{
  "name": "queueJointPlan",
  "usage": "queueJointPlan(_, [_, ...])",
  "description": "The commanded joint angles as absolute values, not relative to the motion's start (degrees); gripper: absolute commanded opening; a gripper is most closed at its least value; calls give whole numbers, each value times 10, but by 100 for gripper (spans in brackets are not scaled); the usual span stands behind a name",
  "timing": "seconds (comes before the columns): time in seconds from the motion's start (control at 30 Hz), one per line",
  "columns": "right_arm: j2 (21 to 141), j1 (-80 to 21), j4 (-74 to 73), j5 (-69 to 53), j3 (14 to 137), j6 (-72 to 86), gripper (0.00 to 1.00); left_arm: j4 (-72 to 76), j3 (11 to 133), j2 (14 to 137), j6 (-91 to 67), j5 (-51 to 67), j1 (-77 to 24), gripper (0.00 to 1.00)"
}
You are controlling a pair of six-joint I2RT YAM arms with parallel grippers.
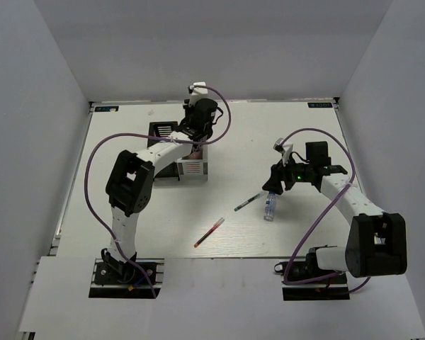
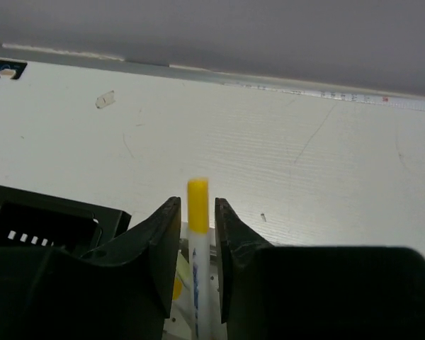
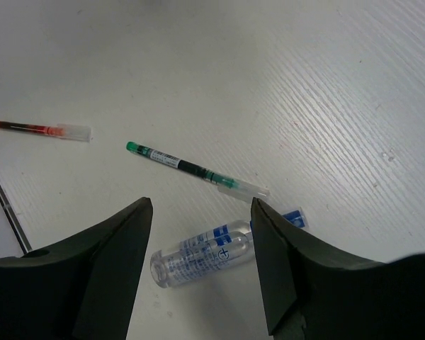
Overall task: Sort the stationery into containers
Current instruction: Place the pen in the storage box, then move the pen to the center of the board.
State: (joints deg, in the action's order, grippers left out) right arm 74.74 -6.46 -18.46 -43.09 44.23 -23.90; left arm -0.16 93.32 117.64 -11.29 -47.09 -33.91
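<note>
Two organisers stand together at the far left of the table (image 1: 297, 134): the black organiser (image 1: 160, 130) and, touching its right side, the white-grey organiser (image 1: 193, 168). The left arm lies across both, so their contents are mostly hidden. A pinkish patch shows at the white-grey one's top, too small to identify. The left gripper (image 2: 197, 221) is opening around the yellow pen (image 2: 197, 198), whose yellow end sticks out past the fingertips, with the black organiser's open compartment just to its left. The right gripper (image 3: 202, 207) hangs spread wide, holding nothing, over the clear bottle (image 3: 202, 253). The green pen (image 3: 191, 167) lies just beside the bottle on the table, and the red pen (image 3: 35, 129) lies further off.
</note>
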Motion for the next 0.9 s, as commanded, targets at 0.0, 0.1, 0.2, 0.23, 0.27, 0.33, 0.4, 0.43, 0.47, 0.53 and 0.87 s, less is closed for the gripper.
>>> queueJointPlan(0.0, [751, -63, -206, -461, 475, -264, 64, -7, 919, 1136, -130, -460, -339, 38])
queueJointPlan(0.1, [756, -63, -214, -468, 484, -272, 64, -7, 906, 1126, -136, -460, -339, 48])
queueJointPlan(0.2, [758, -64, -231, -475, 495, -296, 83, -7, 901, 1114, -136, -454, -344, 60])
queueJointPlan(0.23, [760, -62, -238, -489, 497, -304, 90, -1, 901, 1114, -136, -454, -345, 63])
queueJointPlan(0.27, [761, -66, -254, -494, 502, -330, 90, -1, 901, 1104, -136, -454, -345, 68])
queueJointPlan(0.33, [761, -67, -279, -511, 512, -402, 90, 4, 896, 1081, -136, -439, -350, 73])
queueJointPlan(0.4, [763, -68, -307, -530, 519, -452, 90, 19, 889, 1059, -136, -420, -350, 78])
queueJointPlan(0.43, [774, -69, -350, -536, 526, -549, 90, 19, 882, 1033, -131, -402, -350, 79])
queueJointPlan(0.47, [780, -72, -370, -540, 530, -588, 88, 19, 875, 1020, -131, -392, -350, 81])
queueJointPlan(0.53, [815, -72, -458, -540, 554, -743, 80, 9, 868, 973, -125, -365, -350, 82])
queueJointPlan(0.87, [905, -150, -509, -425, 613, -947, 74, -215, 681, 733, -207, -164, -350, 76])
